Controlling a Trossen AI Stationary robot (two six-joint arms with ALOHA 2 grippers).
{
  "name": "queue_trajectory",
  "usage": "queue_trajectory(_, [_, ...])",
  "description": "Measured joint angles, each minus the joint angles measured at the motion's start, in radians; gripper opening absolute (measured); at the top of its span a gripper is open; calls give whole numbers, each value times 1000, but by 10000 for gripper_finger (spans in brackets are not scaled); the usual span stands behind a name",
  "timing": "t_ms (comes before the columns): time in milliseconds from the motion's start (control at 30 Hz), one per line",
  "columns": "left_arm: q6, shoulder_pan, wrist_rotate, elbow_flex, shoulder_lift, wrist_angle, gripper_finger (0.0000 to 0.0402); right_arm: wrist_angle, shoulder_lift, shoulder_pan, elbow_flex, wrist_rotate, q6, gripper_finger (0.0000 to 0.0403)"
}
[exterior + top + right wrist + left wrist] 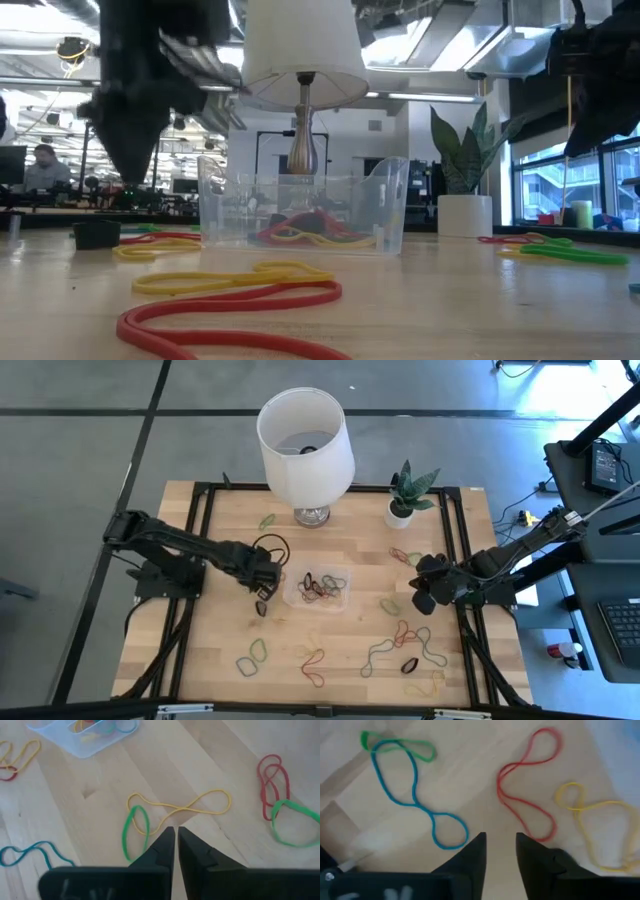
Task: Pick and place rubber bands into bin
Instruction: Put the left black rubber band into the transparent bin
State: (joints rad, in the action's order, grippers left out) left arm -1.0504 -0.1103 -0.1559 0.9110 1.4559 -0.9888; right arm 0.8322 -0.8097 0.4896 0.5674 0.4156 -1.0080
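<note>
The left end effector hangs just beside the left wall of the small shallow clear plastic bin, fingers parted with nothing between them; for the next pick it should drop squarely over one thin coloured rubber band on the wooden table before pinching. The right end effector waits near the right edge, fingers nearly pressed together, gripping nothing; more loops lie scattered below it.

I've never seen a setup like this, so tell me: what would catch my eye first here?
Probably the tall white lampshade at the table's far edge, beside a small potted plant. Then the colourful rubber bands scattered across the wooden table, with more piled in the clear bin at its middle. The left gripper and right gripper flank that bin.
</note>
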Motion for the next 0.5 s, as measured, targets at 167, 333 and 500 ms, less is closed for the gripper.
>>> queue_trajectory(167, [39, 53, 3, -26, 72, 58, 147, 0, 0, 0, 0, 0, -5, 27])
queue_trajectory(333, [82, 81, 5, -27, 116, 137, 161, -1, 0, 0, 0, 0, -4, 27])
queue_trajectory(500, [84, 74, 62, -27, 159, 155, 156, -2, 0, 0, 0, 0, -4, 27])
